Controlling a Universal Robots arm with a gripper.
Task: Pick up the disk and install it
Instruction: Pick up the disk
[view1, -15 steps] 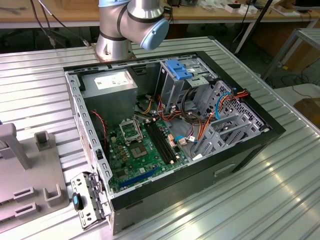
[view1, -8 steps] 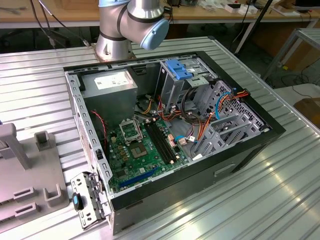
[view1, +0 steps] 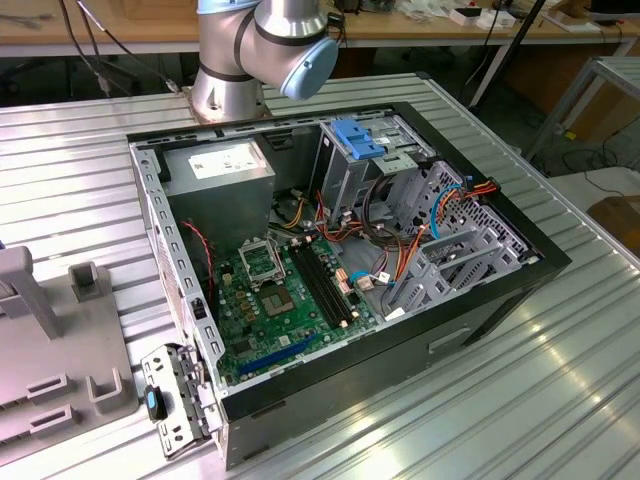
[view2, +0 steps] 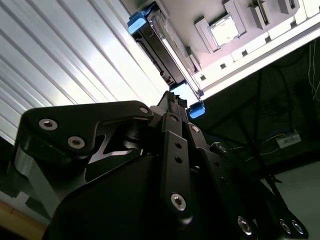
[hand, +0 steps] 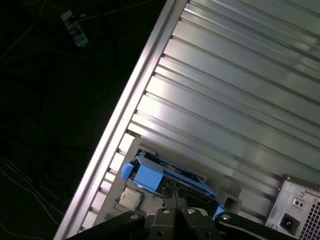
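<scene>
The disk (view2: 156, 49) is a dark slab with bright blue rails and end tabs, standing on edge in a pale grey holder (view2: 250, 42) on the ribbed metal table. Its blue carrier (hand: 150, 175) shows again in the first wrist view. My gripper (view2: 172, 97) reaches down right at the disk, close to one blue end tab. In the first wrist view the gripper (hand: 173, 196) meets the disk's upper edge. The open computer case (view1: 150, 230) lies on its side in the exterior view, with a silver cage topped by a paler blue bracket (view1: 358, 137).
The arm's base (view1: 230, 85) stands behind the case. A grey fixture block (view1: 60, 340) sits at the exterior view's left. A processor chip (view2: 222, 29) rests in the holder beside the disk. The table edge (hand: 125, 115) drops to dark floor. A metal box corner (hand: 295, 210) lies nearby.
</scene>
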